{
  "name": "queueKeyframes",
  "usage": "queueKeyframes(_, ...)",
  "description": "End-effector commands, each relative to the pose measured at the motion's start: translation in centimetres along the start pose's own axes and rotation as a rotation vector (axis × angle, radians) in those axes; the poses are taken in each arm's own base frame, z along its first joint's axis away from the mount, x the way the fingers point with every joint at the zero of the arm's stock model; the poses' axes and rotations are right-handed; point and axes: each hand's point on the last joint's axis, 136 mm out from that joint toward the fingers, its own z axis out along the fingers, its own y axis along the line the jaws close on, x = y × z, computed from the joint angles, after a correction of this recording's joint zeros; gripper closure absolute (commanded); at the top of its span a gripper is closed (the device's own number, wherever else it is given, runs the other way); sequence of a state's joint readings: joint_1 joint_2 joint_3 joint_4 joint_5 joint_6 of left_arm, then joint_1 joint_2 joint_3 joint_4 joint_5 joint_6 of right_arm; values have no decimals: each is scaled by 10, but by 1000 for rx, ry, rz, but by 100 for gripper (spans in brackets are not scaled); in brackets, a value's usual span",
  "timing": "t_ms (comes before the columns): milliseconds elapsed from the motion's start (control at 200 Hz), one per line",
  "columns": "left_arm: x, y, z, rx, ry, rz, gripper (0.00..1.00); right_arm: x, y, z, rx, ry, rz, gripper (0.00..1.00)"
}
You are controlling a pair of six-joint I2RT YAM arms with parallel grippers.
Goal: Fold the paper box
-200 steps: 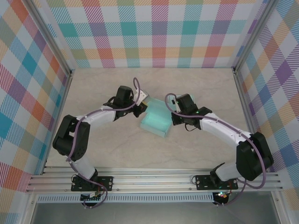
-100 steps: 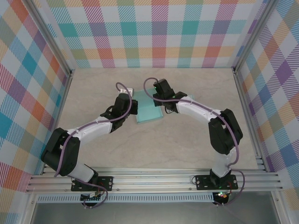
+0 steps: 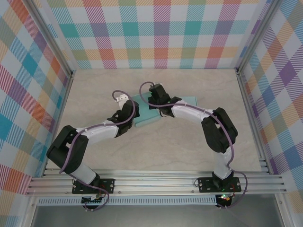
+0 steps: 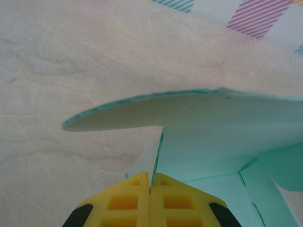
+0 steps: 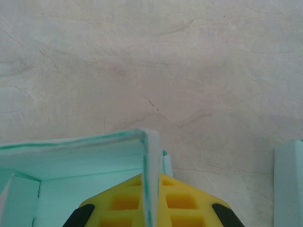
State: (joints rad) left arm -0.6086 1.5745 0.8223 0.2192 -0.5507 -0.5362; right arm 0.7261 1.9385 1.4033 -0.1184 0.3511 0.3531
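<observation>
Paper box (image 3: pixel 144 119) of thin mint-green card lies near the middle of the pale marble-patterned table (image 3: pixel 94 90), between the two arms, which reach in from either side. On the box's left, the left gripper (image 3: pixel 129 109) has its yellow fingers (image 4: pixel 128 201) pressed together on a thin upright wall of the box (image 4: pixel 213 142), with a rounded flap spreading just above them. On the other side, the right gripper (image 3: pixel 158 101) pinches another upright wall, the card edge standing between its yellow pads (image 5: pixel 182 201); the box's open inside (image 5: pixel 85 156) shows to the left of that wall.
</observation>
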Motion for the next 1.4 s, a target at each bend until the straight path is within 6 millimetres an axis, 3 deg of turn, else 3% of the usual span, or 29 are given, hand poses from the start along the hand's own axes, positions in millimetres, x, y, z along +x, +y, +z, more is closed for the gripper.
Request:
queueKeyframes(0, 10, -12, 1, 31, -4, -75, 100, 20, 25, -2, -75, 22, 8, 96)
queueKeyframes(545, 73, 24, -14, 21, 39, -64, 100, 87, 12, -13, -63, 65, 54, 98)
queueKeyframes(870, 89, 27, -20, 26, 49, -41, 99, 118, 13, -12, -72, 76, 87, 98)
queueKeyframes(1015, 89, 29, -33, 64, 50, -27, 78, 128, 6, -11, -46, 74, 82, 98)
queueKeyframes(1180, 82, 34, -56, 100, 62, -19, 35, 136, -1, -11, -23, 71, 86, 98)
queueKeyframes(1280, 70, 33, -75, 135, 47, -25, 20, 138, -2, -13, -17, 69, 79, 98)
queueKeyframes(1395, 54, 33, -97, 182, 25, -54, 9, 137, -1, -16, -10, 59, 60, 98)
